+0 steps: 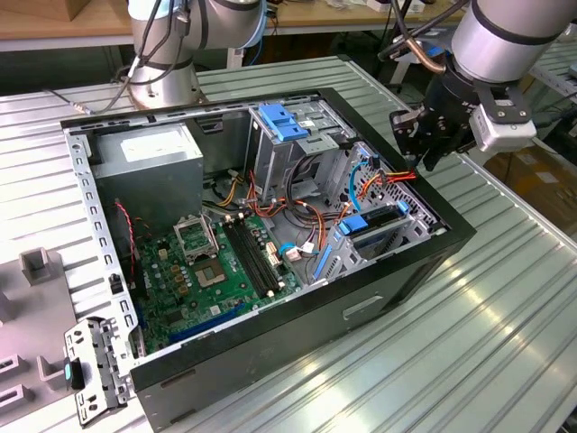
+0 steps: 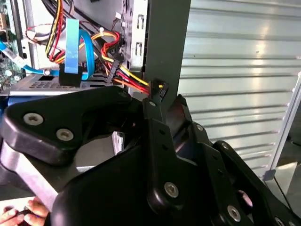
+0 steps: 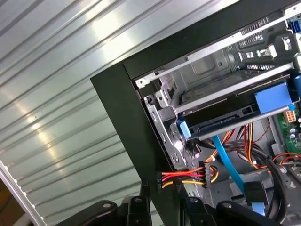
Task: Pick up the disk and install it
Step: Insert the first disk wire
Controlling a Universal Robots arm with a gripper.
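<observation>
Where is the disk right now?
In the exterior view the disk sits in the drive cage at the computer case's right end, below the gripper, beside the red-and-yellow power cables.

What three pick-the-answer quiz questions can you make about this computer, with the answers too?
1. Where is the disk?
A. On the table
B. In a metal bay inside the computer case
C. Lying on the circuit board

2. What colour is the circuit board?
A. Red
B. Green
C. White

3. How is the computer case?
A. Open on top
B. Shut with a lid
C. Wrapped in plastic

Answers: 1 B, it sits in the bay between blue rails. 2 B, the board is green. 3 A, all its insides show.
</observation>
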